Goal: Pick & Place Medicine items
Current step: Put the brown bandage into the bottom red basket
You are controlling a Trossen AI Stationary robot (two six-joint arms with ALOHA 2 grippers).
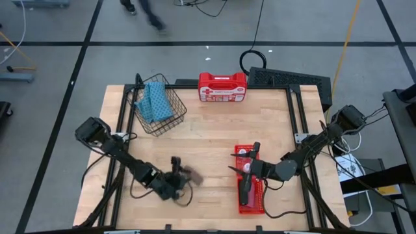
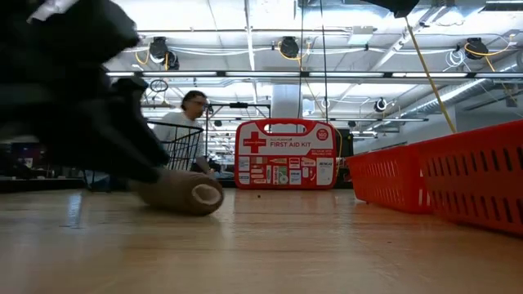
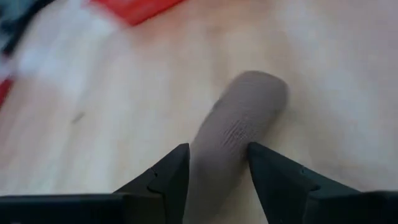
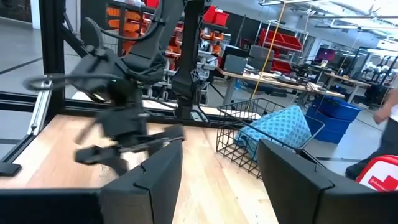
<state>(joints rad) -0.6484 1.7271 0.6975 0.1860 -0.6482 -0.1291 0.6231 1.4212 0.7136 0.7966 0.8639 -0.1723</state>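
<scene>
High view, left gripper: I see it low over the front of the table, with the brown piece at its tip; the red tray lies off to its right, well apart.
High view, right gripper: I have it waiting over the red tray, fingers apart and empty.
Low view, brown piece: it is held in the left gripper's fingers, its round end pointing away from the dark gripper mass above it; the first aid case and wire basket stand far behind.
Left wrist view, fingers: mine straddle the brown piece, one each side, holding it by its sides.
Right wrist view, left gripper: it shows ahead of my right fingers, the blue cloth in the basket beyond.
Advice: I judge the roll could squirt out, so I would keep my grip and carry it steadily.
</scene>
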